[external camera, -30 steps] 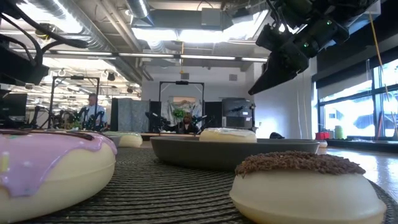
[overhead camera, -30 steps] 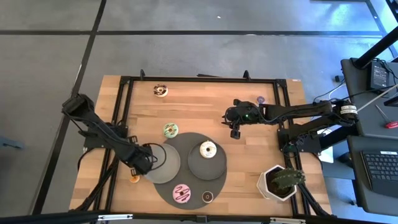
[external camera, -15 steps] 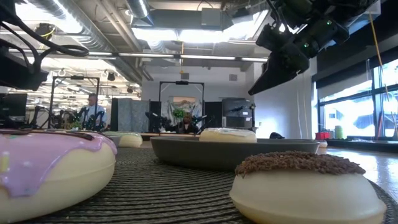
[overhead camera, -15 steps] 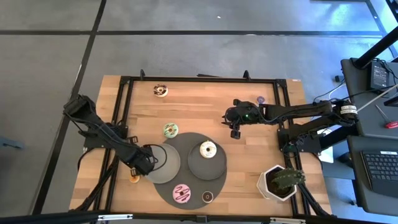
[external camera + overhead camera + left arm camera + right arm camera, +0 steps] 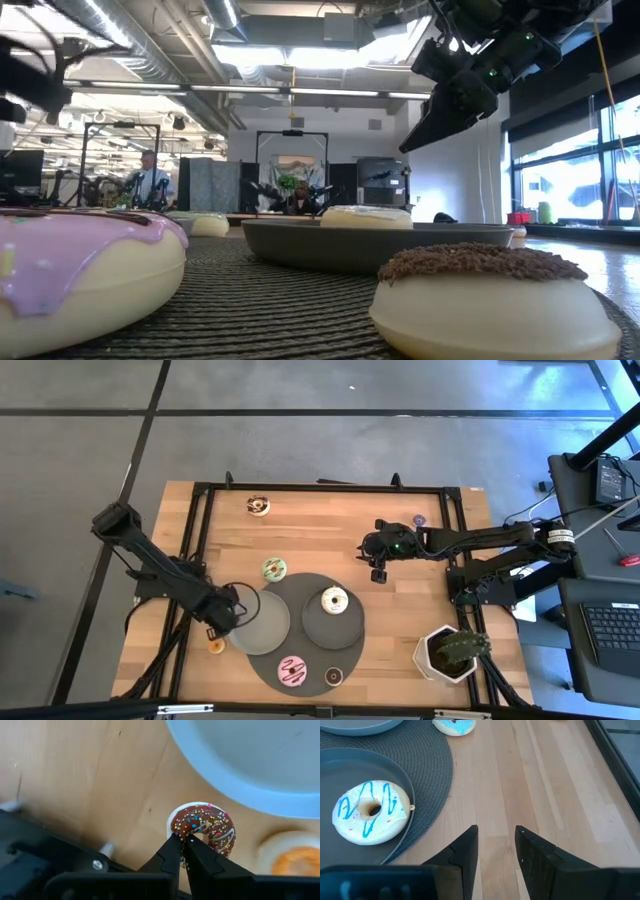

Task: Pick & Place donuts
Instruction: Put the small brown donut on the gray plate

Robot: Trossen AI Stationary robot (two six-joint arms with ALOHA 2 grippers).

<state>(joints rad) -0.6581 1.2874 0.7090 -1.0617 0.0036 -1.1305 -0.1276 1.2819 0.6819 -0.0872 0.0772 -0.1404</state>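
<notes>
Donuts are spread around your woven mat [image 5: 262,660]. Your left gripper [image 5: 182,842] has its fingers pinched together on the rim of a chocolate sprinkled donut [image 5: 204,827], held off the mat's left edge, just beside the smaller grey plate [image 5: 262,622]; an orange donut [image 5: 296,861] lies on the wood close by. Your right gripper [image 5: 495,832] hangs narrowly parted and empty over bare wood beyond the mat's far right edge. On the mat, the white blue-striped donut [image 5: 369,811] sits on the darker plate [image 5: 352,628].
</notes>
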